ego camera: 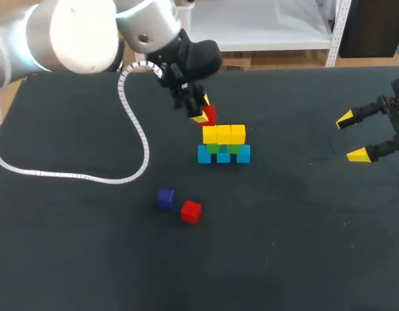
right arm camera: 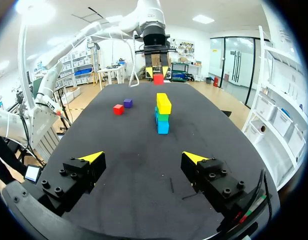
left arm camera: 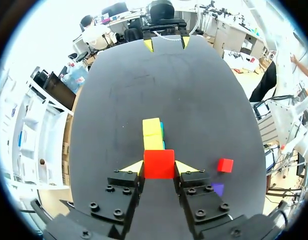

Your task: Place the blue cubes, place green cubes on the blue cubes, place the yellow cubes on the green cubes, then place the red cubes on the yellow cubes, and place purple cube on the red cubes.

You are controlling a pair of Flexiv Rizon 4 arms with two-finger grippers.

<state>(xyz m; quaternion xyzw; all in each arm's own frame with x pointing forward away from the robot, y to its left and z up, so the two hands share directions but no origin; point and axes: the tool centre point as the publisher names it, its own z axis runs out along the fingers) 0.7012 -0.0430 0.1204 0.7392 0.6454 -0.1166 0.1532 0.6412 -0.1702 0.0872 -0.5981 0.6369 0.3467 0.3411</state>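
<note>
A stack stands mid-table: blue cubes (ego camera: 223,155) at the base, green cubes (ego camera: 223,148) on them, a row of yellow cubes (ego camera: 223,134) on top. My left gripper (ego camera: 203,108) is shut on a red cube (ego camera: 209,115), held just above and behind the stack's left end. In the left wrist view the red cube (left arm camera: 159,163) sits between the yellow fingertips (left arm camera: 131,167), with the yellow cubes (left arm camera: 152,133) just ahead. A second red cube (ego camera: 191,211) and a purple cube (ego camera: 164,198) lie loose on the table in front. My right gripper (ego camera: 355,137) stands open at the right, empty.
A white coiled cable (ego camera: 131,126) loops over the table's left half from my left arm. The black table (ego camera: 284,246) has free room in front and to the right of the stack.
</note>
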